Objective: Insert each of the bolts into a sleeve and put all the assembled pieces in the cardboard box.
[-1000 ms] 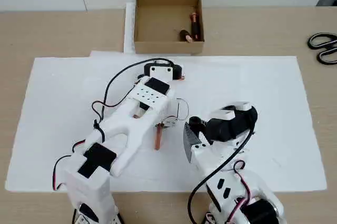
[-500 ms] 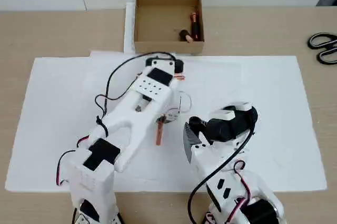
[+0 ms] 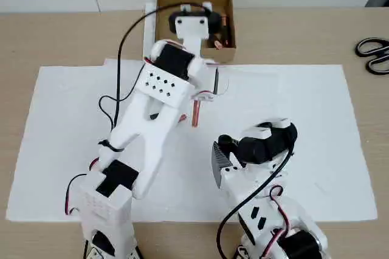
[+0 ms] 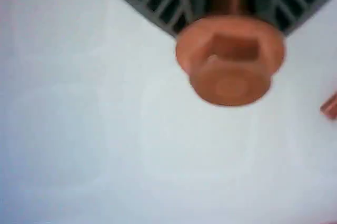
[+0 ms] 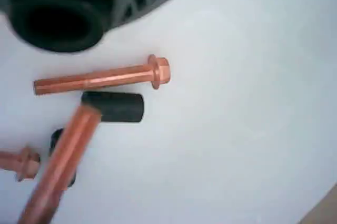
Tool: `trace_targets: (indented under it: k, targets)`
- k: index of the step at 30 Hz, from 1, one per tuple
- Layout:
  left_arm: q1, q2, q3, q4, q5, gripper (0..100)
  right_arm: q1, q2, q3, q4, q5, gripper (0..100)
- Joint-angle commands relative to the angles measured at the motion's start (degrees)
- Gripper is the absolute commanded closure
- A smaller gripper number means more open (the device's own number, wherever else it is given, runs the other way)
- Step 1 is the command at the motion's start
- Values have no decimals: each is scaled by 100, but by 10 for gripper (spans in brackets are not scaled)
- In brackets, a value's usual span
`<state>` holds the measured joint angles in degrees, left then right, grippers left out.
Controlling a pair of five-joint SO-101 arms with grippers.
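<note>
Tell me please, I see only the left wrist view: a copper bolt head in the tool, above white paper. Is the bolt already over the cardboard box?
Observer: Not yet. In the high view the bolt in the left tool hangs over the white paper, short of the cardboard box.
Operator: Is something in the box?
Observer: Yes, copper and dark pieces lie by its right wall. The left arm covers part of them, so I cannot count them.
Operator: Are loose parts left on the paper?
Observer: The right wrist view shows a loose bolt lying beside a black sleeve on the paper, not inserted.
</note>
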<state>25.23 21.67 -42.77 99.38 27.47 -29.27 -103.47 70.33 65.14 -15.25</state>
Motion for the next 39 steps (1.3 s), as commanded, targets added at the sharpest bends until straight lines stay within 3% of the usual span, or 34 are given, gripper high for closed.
trace_targets:
  k: [1,17,26,30,39]
  targets:
    - [-26,-202,-857,123,-158,995,57,-48,-70,-163,-35,995]
    - [18,-3552,1798,62,-88,995,57,-48,-53,-163,-35,995]
    - [352,-3560,3556,-1688,325,995,57,-48,-53,-163,-35,995]
    - [677,-3569,3600,-1925,325,995,57,-48,-53,-163,-35,995]
    - [712,-3569,3029,-2057,325,995,57,-48,-44,-163,-35,995]
